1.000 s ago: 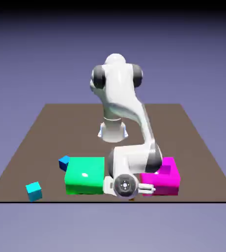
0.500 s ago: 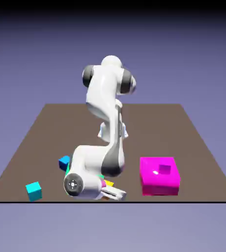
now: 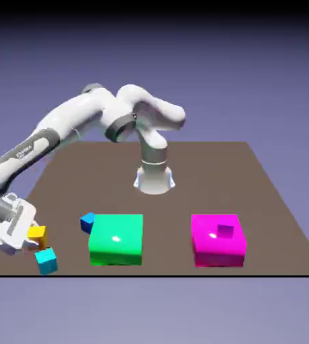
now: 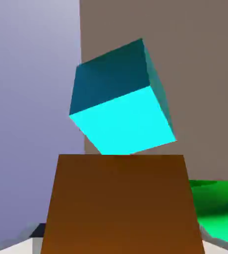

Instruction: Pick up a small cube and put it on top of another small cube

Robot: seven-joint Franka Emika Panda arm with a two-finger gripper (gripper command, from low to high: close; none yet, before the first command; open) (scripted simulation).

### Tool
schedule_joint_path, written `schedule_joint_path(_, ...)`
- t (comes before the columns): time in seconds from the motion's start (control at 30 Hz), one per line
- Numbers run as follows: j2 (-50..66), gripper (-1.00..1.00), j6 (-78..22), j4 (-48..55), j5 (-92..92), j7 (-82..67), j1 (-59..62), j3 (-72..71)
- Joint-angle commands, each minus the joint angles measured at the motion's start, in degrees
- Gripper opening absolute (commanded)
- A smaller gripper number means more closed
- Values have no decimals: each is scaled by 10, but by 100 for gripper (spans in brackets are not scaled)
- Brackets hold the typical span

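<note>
The arm is stretched toward the exterior view's left, its claw tilted, with the yellow-orange cube pinched between its fingers. Just beside it, the cyan cube is seen near the table's edge. Farther right, the dark blue cube is partly hidden by the green block; the magenta block is set well apart.

The held cube is plain yellow-orange, the other cyan, the flat blocks green and magenta.
</note>
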State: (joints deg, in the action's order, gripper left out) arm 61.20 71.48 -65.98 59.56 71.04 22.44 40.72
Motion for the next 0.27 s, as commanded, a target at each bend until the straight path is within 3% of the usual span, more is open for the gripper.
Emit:
schedule_joint_path(0.0, 1, -100, 16, -21, 2, -8, -12, -2)
schedule_joint_path(0.13, 2, -100, 68, -89, 13, -35, -50, -8)
schedule_joint_path(0.17, 2, 100, 68, -89, 13, -35, -50, -8)
schedule_joint_path(0.23, 2, 100, 52, -68, 9, -27, -39, -6)
